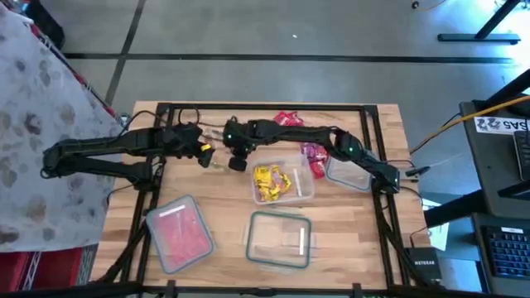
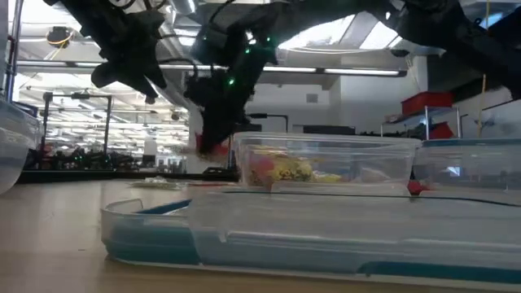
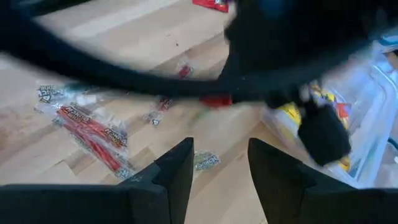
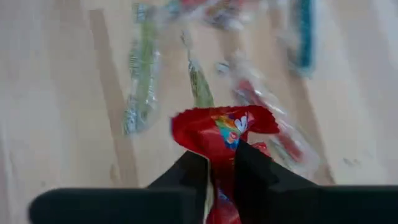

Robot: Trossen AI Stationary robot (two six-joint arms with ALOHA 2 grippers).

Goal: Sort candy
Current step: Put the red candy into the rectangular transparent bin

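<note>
We see the right gripper (image 4: pixel 219 171) with its fingers closed on a red candy wrapper (image 4: pixel 221 134), lifted above the desk (image 1: pixel 348 240) near its far middle, presumably so it can be carried to a container. The left gripper (image 3: pixel 217 168) hovers beside it, fingers open and empty, over loose candy (image 3: pixel 93 134) scattered on the wood. We count three clear containers: one holding yellow pieces (image 1: pixel 283 184), one with red pieces (image 1: pixel 178 233), and one partly under the right arm (image 1: pixel 346 174), plus a loose lid. More red candy (image 1: pixel 287 120) lies at the far edge.
</note>
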